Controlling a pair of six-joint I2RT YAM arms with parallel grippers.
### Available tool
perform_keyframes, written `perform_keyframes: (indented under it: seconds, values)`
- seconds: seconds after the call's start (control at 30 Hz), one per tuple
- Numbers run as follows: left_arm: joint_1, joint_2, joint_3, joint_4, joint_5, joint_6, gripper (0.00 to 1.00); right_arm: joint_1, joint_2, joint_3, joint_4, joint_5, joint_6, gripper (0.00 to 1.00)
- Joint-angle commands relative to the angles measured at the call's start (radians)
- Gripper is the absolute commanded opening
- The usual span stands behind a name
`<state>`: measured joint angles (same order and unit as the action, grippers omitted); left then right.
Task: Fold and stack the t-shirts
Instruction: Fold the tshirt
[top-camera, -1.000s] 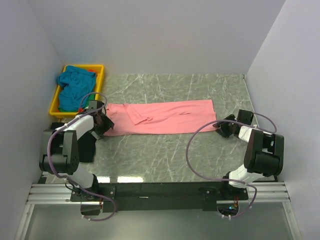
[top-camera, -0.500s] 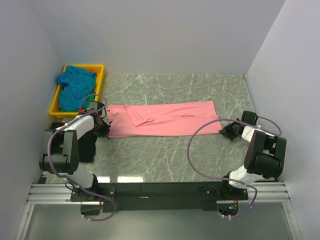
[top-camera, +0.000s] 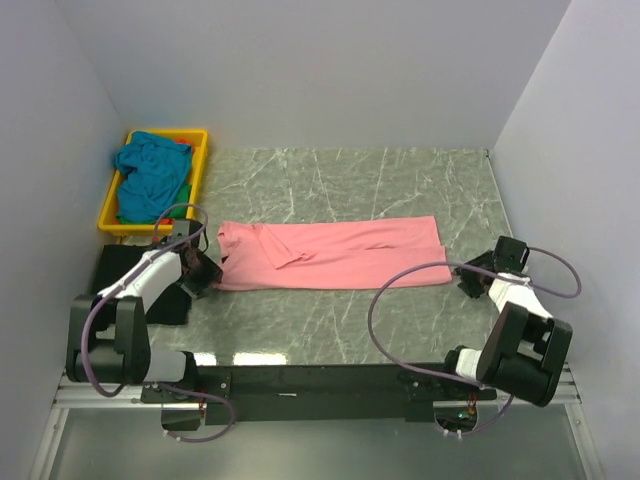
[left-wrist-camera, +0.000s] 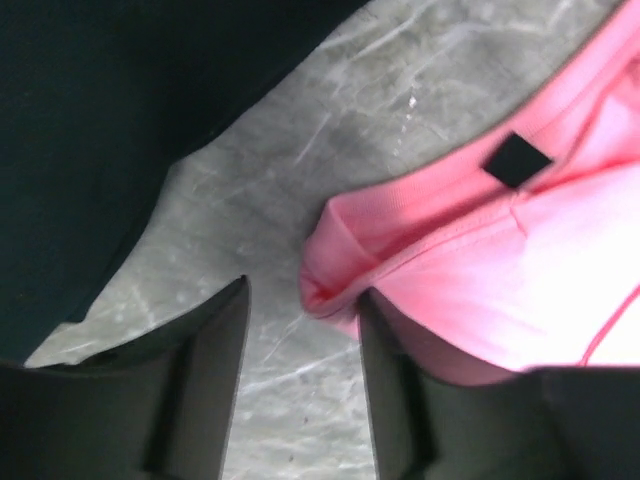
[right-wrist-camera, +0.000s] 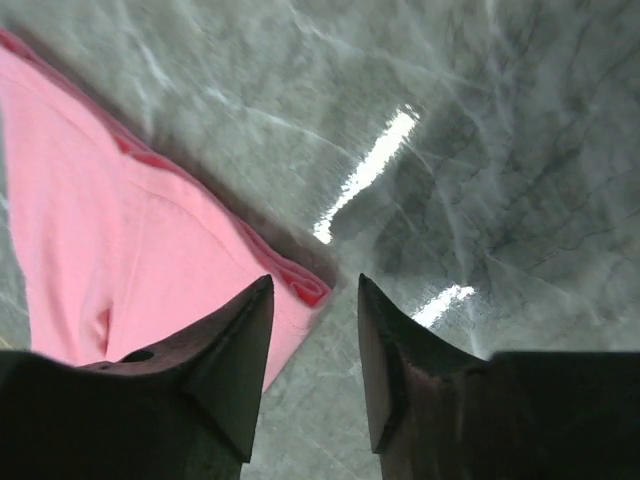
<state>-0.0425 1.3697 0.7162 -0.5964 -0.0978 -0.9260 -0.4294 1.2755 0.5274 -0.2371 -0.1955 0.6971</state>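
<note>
1. From the top external view, a salmon-pink cloth t-shirt lies flat on the grey-green marble-patterned table. It is folded into a long band that runs left to right between the two arms.
   - The left gripper sits low at the band's left end, just beside the cloth.
   - The right gripper sits low at the band's right end, just beside the near right corner.
   - At the far left, a yellow plastic tray holds a crumpled teal-blue t-shirt. A bit of green cloth shows at the tray's near end and a bit of orange-red cloth at its far end.
2. In the left wrist view, the left gripper has its two dark fingers spread, with bare table in the gap.
   - It holds nothing.
   - The rolled corner of the salmon-pink cloth t-shirt lies against the inner side of the right-hand finger.
   - A small black square tag shows on the cloth, and a dark surface fills the upper left.
3. In the right wrist view, the right gripper also stands parted and grips nothing.
   - The hemmed corner of the salmon-pink cloth t-shirt lies flat on the table.
   - The corner ends just ahead of the gap, nearer the right-hand finger.
</note>
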Motion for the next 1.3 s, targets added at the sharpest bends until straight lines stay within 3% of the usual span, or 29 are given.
perform_keyframes:
  seconds: [0.0,0.17,0.4,0.53,0.77,1.03,1.27]
  values:
    - [0.004,-0.072,0.014,-0.045,-0.006,0.004,0.56,-0.002,-0.082,-0.003,0.002,0.076,-0.022,0.47]
    - [0.004,-0.145,0.058,-0.104,-0.04,0.024,0.8,0.092,-0.223,0.025,0.008,0.125,-0.051,0.52]
    - [0.003,-0.247,0.118,-0.151,-0.105,0.091,0.86,0.504,-0.285,0.089,0.146,0.185,-0.168,0.51]
    - [0.003,-0.287,0.118,-0.122,-0.117,0.159,0.87,0.8,-0.11,0.242,0.165,0.14,-0.24,0.48]
    - [0.003,-0.32,0.109,-0.005,-0.111,0.283,0.85,1.18,0.226,0.554,0.131,0.192,-0.353,0.44]
    - [0.003,-0.294,0.072,0.087,-0.111,0.319,0.85,1.37,0.637,0.972,-0.037,0.318,-0.488,0.44]
    - [0.003,-0.255,0.075,0.104,-0.094,0.323,0.84,1.411,0.794,1.099,-0.131,0.389,-0.565,0.44]
